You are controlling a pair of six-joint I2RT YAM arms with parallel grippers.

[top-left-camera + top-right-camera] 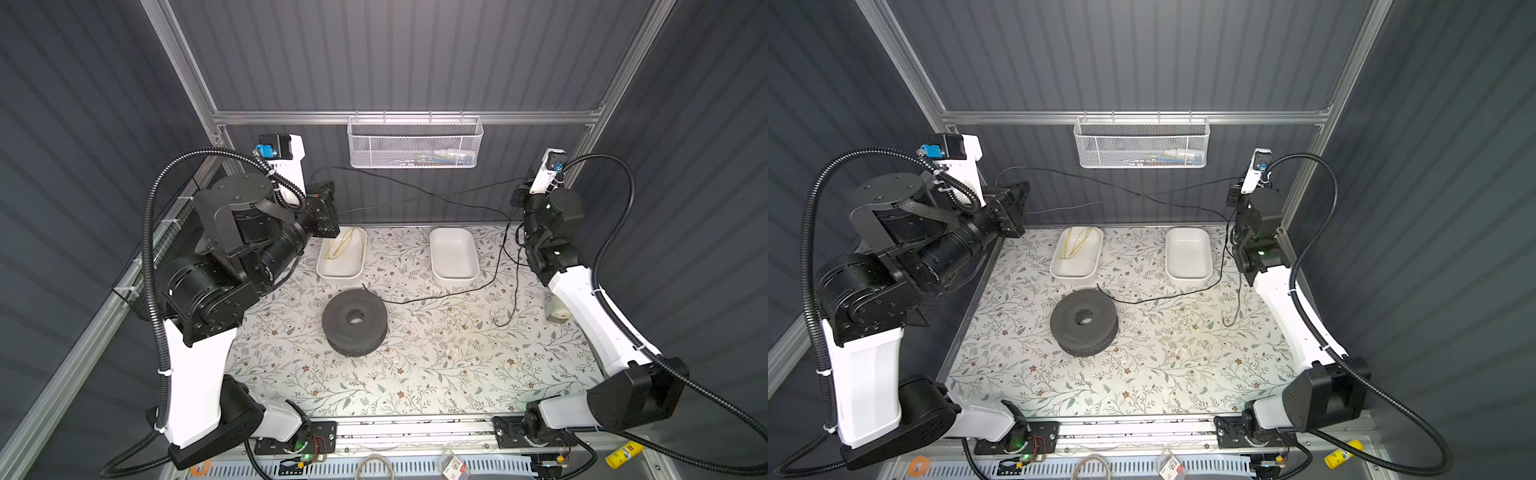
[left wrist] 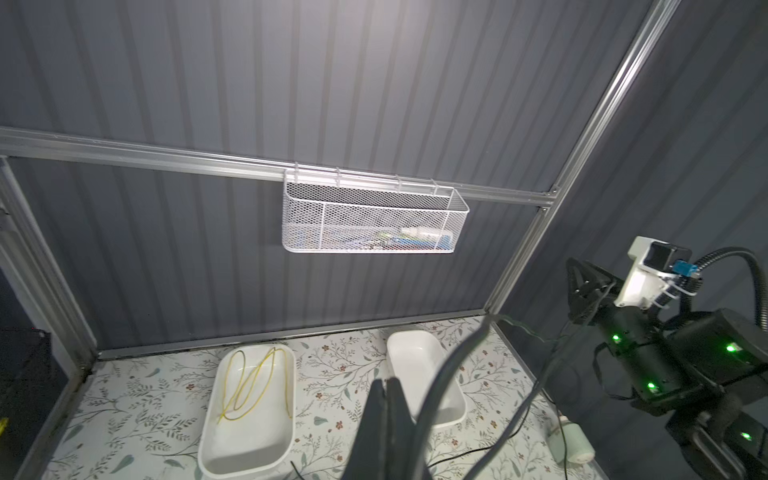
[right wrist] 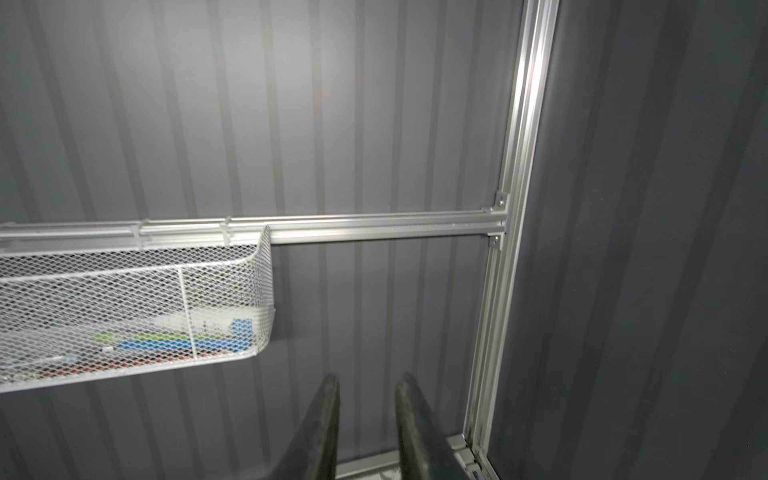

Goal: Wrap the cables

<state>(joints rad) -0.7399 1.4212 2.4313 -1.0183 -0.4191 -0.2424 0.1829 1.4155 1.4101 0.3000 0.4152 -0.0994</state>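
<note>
The thin black cable [image 1: 428, 195] hangs in the air as two strands that cross between my two raised grippers at the back wall. From the right side it drops to the table [image 1: 1183, 293] and ends by a dark perforated spool [image 1: 355, 322]. My left gripper [image 2: 386, 382] is shut, fingers pressed together, and the cable [image 2: 453, 365] runs along the outside of one finger. In a top view it is left of centre. My right gripper [image 3: 365, 380] is open with nothing showing between its fingers; it sits at the far right [image 1: 519, 195].
A white tray [image 1: 328, 270] holding a yellow cord and an empty white tray [image 1: 454, 257] stand at the back of the floral table. A wire basket [image 1: 415, 143] hangs on the back rail. A small pale roll [image 1: 557, 309] lies by the right arm.
</note>
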